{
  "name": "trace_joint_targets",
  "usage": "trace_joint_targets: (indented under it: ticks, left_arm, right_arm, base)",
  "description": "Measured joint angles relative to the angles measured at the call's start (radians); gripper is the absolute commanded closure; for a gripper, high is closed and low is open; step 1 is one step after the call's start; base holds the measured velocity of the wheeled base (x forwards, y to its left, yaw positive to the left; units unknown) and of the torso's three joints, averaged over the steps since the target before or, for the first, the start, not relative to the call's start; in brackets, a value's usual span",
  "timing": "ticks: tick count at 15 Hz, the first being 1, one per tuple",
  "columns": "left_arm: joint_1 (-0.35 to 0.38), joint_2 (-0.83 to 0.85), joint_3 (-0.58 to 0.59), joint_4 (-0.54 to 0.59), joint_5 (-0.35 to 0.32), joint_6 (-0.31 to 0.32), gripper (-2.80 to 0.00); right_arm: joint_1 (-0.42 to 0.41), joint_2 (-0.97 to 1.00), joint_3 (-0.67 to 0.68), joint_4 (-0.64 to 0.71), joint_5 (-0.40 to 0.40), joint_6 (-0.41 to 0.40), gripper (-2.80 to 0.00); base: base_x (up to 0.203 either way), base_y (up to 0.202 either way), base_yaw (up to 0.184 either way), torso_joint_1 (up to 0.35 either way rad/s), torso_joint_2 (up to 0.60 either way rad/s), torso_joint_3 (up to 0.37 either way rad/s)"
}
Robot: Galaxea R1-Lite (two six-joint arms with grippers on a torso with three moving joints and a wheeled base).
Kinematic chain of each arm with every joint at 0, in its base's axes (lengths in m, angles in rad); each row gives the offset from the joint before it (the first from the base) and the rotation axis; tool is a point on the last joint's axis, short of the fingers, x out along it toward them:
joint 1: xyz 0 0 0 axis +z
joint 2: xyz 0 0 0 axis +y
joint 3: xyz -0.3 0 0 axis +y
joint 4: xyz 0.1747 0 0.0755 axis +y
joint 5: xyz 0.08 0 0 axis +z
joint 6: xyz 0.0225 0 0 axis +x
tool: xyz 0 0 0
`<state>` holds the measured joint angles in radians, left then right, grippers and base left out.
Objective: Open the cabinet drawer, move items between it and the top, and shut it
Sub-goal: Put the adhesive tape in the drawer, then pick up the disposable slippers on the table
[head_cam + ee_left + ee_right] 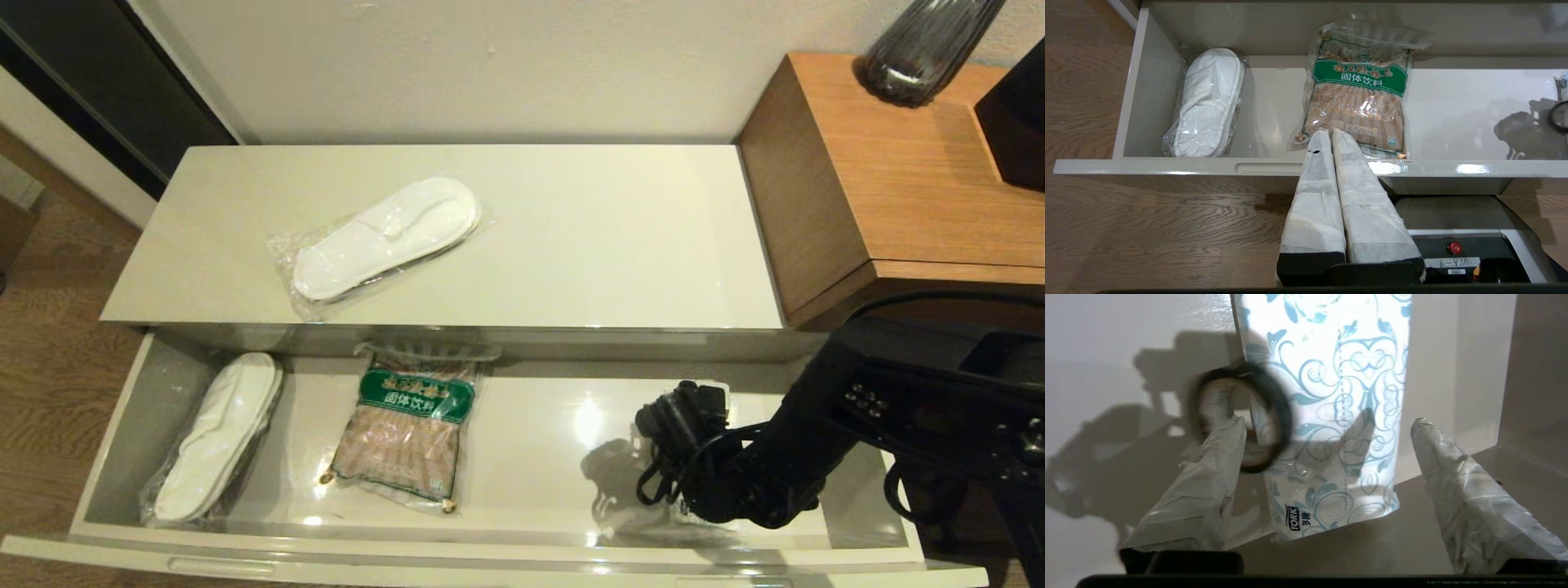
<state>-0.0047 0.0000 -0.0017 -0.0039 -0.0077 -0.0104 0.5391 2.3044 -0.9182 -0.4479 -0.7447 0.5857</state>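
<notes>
Cabinet drawer [122, 441] pulled fully out below the top [571, 245], front edge nearest the robot. On the top, one bagged slipper pair [384, 237] lies diagonally in the left half, nearer the front edge than the back; rest of that surface bare. Inside the drawer: second bagged slipper pair [216, 433] against the left wall, running front to back; drink-mix packet [412, 425] with green label left of centre, its top end under the cabinet edge, bottom end near the drawer front. Right gripper [1327, 437] is down inside the drawer's right end, near the right wall, arm coming in from the right over the front corner. Its fingers [1208, 490] stand wide apart, nothing clamped between them; white packet [1331, 416] with blue floral print lies flat on the drawer floor between and ahead of the fingers, black tape roll [1241, 420] just beside the one fingertip, blurred, overlapping the packet's edge; cannot tell if the roll touches the finger. In the head view the packet and roll are mostly hidden behind the wrist. Left gripper [1331, 132] hangs outside the drawer in front of its front edge, fingers pressed together, holding nothing, tips pointing towards the drink-mix packet. Brown side table [898, 180] stands right of the cabinet with a dark glass vase [922, 49] at its back
</notes>
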Motion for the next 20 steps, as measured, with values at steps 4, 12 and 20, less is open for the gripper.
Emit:
trace_joint_targets:
  ticks: [4,12,20]
  left_arm:
    - [0.000,0.000,0.000,0.000,0.001,-0.001,0.00]
    - [0.000,0.000,0.000,-0.001,0.002,-0.003,0.00]
    - [0.000,0.000,0.000,0.000,0.002,-0.003,0.00]
  right_arm:
    - [0.001,-0.063,0.034,0.025,0.009,-0.002,-2.80]
    - [0.018,-0.528,0.123,0.351,0.117,0.046,0.00]
    - [0.037,-1.270,0.044,1.164,0.174,0.076,0.00]
  base:
    - [0.000,0.000,0.000,0.000,0.00,0.000]
    - [0.000,0.000,0.000,0.000,0.00,0.000]
    - [0.000,0.000,0.000,0.000,0.00,0.000]
